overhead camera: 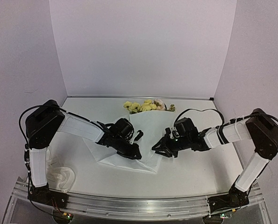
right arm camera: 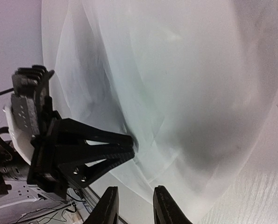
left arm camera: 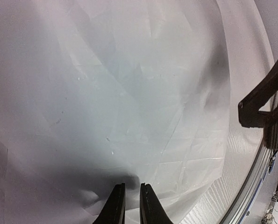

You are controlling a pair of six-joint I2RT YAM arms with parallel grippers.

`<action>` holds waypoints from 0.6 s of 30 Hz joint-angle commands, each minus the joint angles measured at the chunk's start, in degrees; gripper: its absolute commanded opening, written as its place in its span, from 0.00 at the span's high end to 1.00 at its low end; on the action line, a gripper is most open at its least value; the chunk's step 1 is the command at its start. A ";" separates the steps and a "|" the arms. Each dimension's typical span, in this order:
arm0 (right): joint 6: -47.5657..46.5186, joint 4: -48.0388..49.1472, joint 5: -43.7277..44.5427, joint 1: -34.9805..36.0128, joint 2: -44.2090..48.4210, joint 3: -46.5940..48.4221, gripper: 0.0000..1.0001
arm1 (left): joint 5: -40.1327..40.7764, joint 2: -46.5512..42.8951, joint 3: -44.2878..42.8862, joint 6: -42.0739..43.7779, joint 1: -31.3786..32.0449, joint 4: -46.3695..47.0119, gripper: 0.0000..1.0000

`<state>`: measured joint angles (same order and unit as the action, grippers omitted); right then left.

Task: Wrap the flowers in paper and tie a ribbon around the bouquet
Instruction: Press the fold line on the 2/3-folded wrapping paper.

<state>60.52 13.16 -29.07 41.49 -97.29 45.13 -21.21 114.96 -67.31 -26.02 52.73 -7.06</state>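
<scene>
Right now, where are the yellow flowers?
In the top view, the flowers lie at the far middle of the table, sticking out past the far edge of the paper.

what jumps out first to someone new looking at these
The white paper folded over the flowers mid-table, yellow blooms poking out at the far end. Two black arms meet at its near edge: left gripper pinched on it, right gripper open alongside. A pale ribbon lies coiled by the left arm's base.
</scene>
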 commanded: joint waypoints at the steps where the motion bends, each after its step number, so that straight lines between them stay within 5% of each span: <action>1: 1.14 0.28 1.48 -1.61 -4.09 2.82 0.76 | 1.18 0.46 0.79 -0.64 0.09 2.05 0.88; 18: 0.22 0.81 4.04 -7.91 -7.12 1.02 0.78 | 1.78 1.19 1.29 -0.52 0.09 1.88 0.94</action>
<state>61.17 13.46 -27.22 35.29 -104.05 45.80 -20.73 115.40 -66.96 -26.85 52.73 -5.89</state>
